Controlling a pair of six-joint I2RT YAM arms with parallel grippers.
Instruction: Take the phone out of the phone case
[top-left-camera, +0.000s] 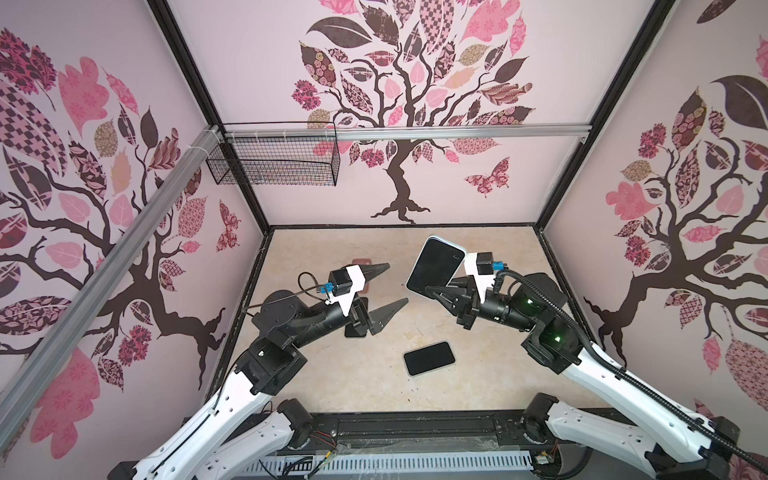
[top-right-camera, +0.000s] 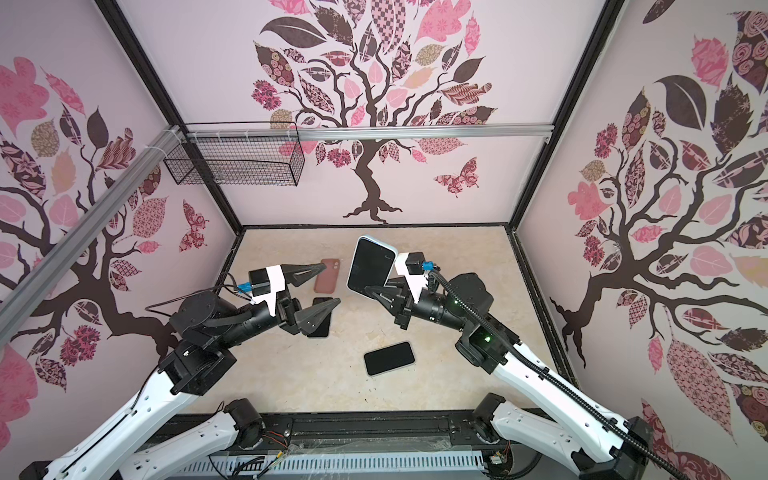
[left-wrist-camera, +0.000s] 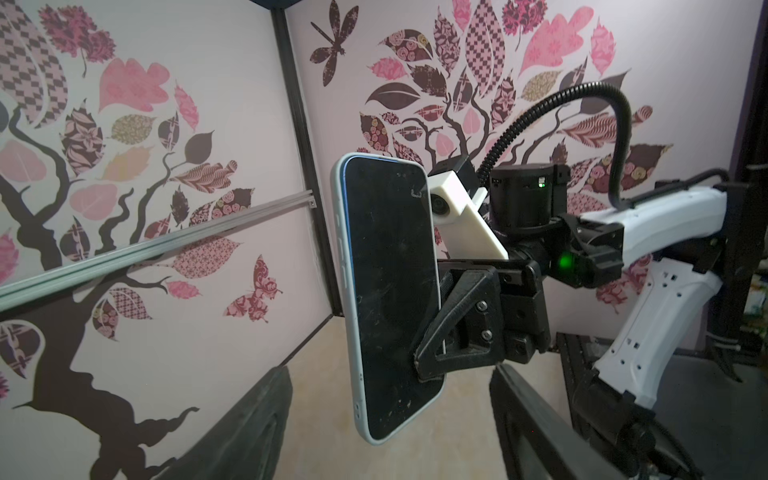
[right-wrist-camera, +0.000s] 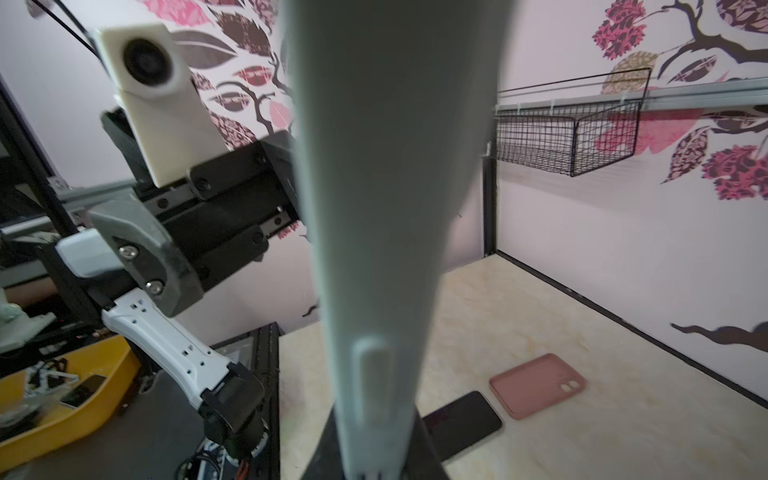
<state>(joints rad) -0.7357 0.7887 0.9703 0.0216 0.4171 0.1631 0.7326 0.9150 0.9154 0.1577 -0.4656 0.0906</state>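
- right gripper: jaws narrow, clamped on the lower end of a black-screened phone sitting in a pale blue-white soft case.
- one black triangular right finger lies flat on the screen; the other is behind the case, out of sight.
- the cased phone is up in the air, near upright, well above the beige marbled tabletop, with the screen facing the left arm; the right wrist view shows only the case's pale edge, close up and blurred.
- left gripper: jaws spread wide, nothing between them, touching nothing.
- left fingers point at the held phone but stay apart from it.
- dusty-pink flat phone case lies on the tabletop, under the far left finger in both top views.
- bare black phone lies flat just beside the pink case, partly hidden by the near left finger in a top view.
- black phone with a pale rim lies flat, screen up, nearer the front edge between the two arms; neither gripper touches it.
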